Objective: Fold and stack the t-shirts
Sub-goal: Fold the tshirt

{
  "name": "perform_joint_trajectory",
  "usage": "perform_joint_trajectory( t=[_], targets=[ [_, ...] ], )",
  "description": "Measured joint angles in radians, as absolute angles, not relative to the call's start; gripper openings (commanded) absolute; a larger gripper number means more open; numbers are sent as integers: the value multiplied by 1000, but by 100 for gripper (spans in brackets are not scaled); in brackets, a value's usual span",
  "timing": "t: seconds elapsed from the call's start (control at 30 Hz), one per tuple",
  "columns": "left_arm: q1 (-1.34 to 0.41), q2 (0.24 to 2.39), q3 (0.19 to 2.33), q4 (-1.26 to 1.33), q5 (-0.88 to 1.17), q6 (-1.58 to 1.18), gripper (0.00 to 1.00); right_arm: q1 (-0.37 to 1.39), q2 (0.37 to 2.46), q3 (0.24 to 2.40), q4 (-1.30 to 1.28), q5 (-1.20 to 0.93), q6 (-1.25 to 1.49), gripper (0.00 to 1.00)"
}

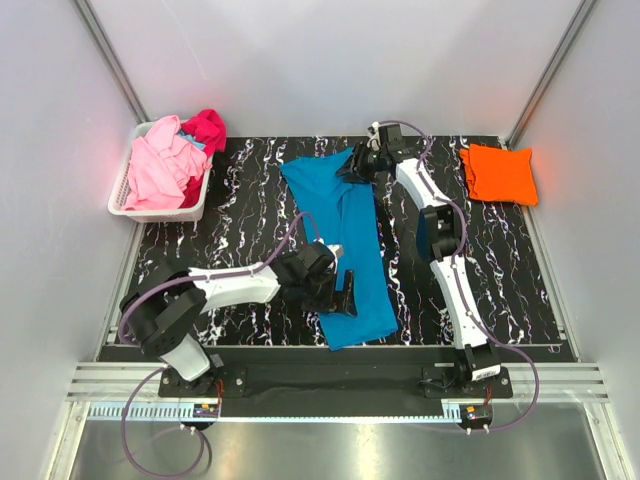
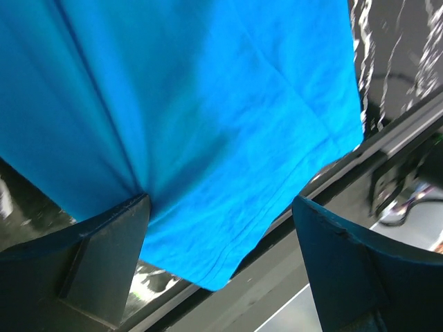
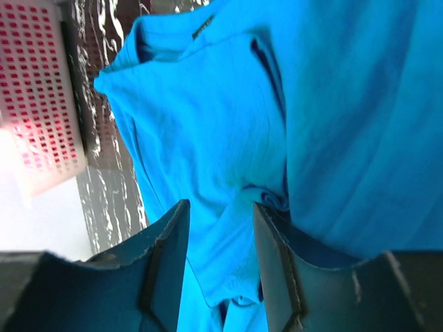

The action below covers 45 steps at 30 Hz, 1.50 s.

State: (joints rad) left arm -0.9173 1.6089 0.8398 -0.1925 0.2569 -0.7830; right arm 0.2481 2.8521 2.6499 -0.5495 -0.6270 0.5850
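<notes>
A turquoise-blue t-shirt (image 1: pixel 345 230) lies folded lengthwise in a long strip down the middle of the black marbled mat (image 1: pixel 250 200). My left gripper (image 1: pixel 345 295) hovers at its near hem corner. In the left wrist view that gripper (image 2: pixel 218 242) is wide open, the hem (image 2: pixel 208 263) lying under and between the fingers. My right gripper (image 1: pixel 358 162) is at the far collar end. In its wrist view the gripper (image 3: pixel 220 207) stands partly open over a bunched fold of the shirt (image 3: pixel 208 117). An orange t-shirt (image 1: pixel 497 173) lies folded at the far right.
A white slatted basket (image 1: pixel 122 190) at the far left holds a light pink tee (image 1: pixel 160 165) and a magenta one (image 1: pixel 207 128); the basket (image 3: pixel 41 104) also shows in the right wrist view. The shirt's hem corner reaches the mat's near edge and metal rail (image 2: pixel 325 200).
</notes>
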Motion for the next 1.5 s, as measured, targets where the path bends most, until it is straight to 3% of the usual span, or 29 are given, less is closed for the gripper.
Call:
perform_joint_trajectory(
  t=[0.4, 0.93, 1.17, 1.2, 1.3, 1.5],
  targets=[
    [-920, 1492, 747, -259, 275, -705, 93, 251, 2839, 2590, -431, -570, 617, 39],
    [-912, 1371, 715, -368, 247, -715, 93, 255, 2750, 2544, -558, -219, 451, 33],
    [-900, 1371, 716, -395, 218, -734, 94, 253, 2725, 2522, -591, -186, 409, 41],
    [-900, 1371, 716, -398, 214, -735, 94, 253, 2725, 2527, -597, -197, 399, 49],
    [-900, 1371, 718, -403, 203, -739, 94, 252, 2725, 2550, -625, -234, 379, 57],
    [-892, 1362, 720, -424, 152, -770, 94, 252, 2661, 2519, -649, -168, 345, 58]
  ],
)
